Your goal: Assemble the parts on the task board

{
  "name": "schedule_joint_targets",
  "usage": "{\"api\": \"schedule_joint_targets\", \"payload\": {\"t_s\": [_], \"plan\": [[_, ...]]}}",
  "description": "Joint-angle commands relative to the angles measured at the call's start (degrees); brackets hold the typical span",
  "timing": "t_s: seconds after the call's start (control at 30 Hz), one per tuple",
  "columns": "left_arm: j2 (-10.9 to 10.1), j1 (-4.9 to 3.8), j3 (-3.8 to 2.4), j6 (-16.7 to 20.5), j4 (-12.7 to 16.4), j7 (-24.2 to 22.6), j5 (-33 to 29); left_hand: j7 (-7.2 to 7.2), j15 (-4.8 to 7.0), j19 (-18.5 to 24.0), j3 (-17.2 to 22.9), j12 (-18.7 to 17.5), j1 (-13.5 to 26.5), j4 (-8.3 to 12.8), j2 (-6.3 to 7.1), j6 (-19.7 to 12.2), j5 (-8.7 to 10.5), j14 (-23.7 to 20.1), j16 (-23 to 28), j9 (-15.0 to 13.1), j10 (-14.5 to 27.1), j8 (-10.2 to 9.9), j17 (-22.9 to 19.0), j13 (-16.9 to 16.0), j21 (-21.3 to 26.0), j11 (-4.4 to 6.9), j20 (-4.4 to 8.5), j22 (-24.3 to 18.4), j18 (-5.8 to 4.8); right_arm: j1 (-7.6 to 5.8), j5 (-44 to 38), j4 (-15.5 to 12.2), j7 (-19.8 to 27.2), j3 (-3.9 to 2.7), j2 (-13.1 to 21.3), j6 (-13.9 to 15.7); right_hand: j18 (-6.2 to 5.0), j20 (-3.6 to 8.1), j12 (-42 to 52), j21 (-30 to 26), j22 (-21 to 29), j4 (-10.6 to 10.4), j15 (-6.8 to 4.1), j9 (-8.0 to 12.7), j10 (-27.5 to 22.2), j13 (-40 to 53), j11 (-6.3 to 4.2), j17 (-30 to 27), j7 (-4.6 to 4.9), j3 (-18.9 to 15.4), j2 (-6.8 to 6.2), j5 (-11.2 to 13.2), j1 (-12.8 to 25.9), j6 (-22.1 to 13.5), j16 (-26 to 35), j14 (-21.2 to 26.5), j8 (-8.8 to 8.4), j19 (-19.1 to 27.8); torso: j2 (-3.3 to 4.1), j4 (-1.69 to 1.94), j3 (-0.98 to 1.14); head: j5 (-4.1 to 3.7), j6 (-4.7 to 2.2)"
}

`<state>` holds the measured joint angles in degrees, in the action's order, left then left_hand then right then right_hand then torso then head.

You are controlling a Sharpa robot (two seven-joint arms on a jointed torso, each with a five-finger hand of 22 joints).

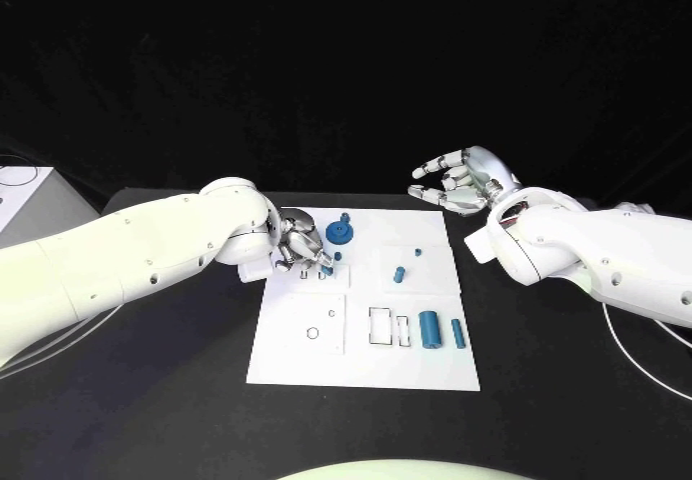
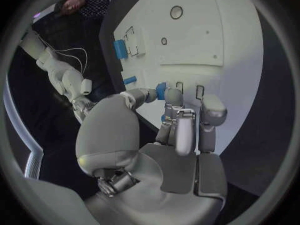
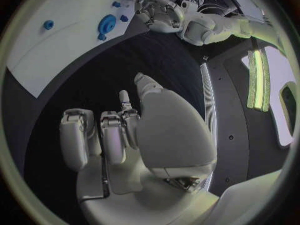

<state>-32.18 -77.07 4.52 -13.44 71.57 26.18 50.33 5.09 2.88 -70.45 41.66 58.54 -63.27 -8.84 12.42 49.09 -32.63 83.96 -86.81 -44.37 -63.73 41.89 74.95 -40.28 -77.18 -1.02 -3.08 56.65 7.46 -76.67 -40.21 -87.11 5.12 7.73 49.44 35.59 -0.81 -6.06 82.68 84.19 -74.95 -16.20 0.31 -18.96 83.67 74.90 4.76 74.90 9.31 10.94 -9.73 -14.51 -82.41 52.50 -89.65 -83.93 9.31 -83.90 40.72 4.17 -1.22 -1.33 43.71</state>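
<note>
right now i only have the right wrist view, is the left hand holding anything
observer: yes. In the left wrist view the left hand pinches a small blue part between thumb and a finger, over the task board.
operator: any parts lying on the near half of the board
observer: a thick blue cylinder and a thinner blue cylinder lie side by side there, just right of the rectangular outlines.
operator: where is my right hand relative to the board
observer: in the head view the right hand is off the board, past its far right corner.
</note>
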Motion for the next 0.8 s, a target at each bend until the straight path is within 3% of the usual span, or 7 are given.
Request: {"api": "schedule_joint_targets", "payload": {"t_s": [0.03,0.53,0.8], "plan": [[-0.37,0.0,0.02,3.09,0.7,-0.79,0.9,-0.59,0.47,-0.62,11.88,0.39,0.43,12.22,-0.03,1.01,-0.71,3.71,-0.46,-0.16,-1.5,-0.09,9.46,-0.23,-0.38,0.92,0.03,0.41,-0.74,0.1,0.2,0.07,0.09,-0.02,0.08,-0.61,-0.96,0.0,-0.15,-0.12,-9.14,-0.09,-0.06,0.01,-0.31,9.21,-0.16,14.47,0.15,0.34,0.04,0.2,0.45,-0.38,0.01,-5.88,0.29,-3.03,0.01,0.12,0.0,0.15,0.14],[-1.63,0.1,1.05,6.95,2.93,1.0,7.1,-0.89,0.75,-1.71,12.05,1.24,0.65,12.57,0.34,1.67,-1.95,4.26,-1.04,-0.38,-2.71,-0.01,10.63,-1.4,-1.21,1.21,0.28,2.06,-1.05,0.15,0.45,-0.05,0.08,-0.01,0.47,-0.6,-0.96,0.0,-0.15,-0.12,-9.14,-0.09,-0.06,0.01,-0.31,9.21,-0.16,14.47,0.15,0.34,0.04,0.2,0.45,-0.38,0.01,-5.88,0.29,-3.03,-0.01,0.0,-0.04,0.58,0.57],[-2.35,0.74,1.45,9.34,4.24,1.52,8.54,-0.96,0.81,-2.03,12.13,1.47,0.71,12.62,0.41,1.83,-2.14,4.36,-1.14,-0.42,-3.02,0.01,10.82,-1.72,-1.44,1.28,0.33,2.56,-1.15,0.15,0.46,-0.1,0.03,-0.01,0.61,-0.67,-0.96,0.0,-0.15,-0.12,-9.14,-0.09,-0.06,0.01,-0.31,9.21,-0.16,14.47,0.15,0.34,0.04,0.2,0.45,-0.38,0.01,-5.88,0.29,-3.03,-0.02,-0.02,-0.04,0.73,0.81]]}}
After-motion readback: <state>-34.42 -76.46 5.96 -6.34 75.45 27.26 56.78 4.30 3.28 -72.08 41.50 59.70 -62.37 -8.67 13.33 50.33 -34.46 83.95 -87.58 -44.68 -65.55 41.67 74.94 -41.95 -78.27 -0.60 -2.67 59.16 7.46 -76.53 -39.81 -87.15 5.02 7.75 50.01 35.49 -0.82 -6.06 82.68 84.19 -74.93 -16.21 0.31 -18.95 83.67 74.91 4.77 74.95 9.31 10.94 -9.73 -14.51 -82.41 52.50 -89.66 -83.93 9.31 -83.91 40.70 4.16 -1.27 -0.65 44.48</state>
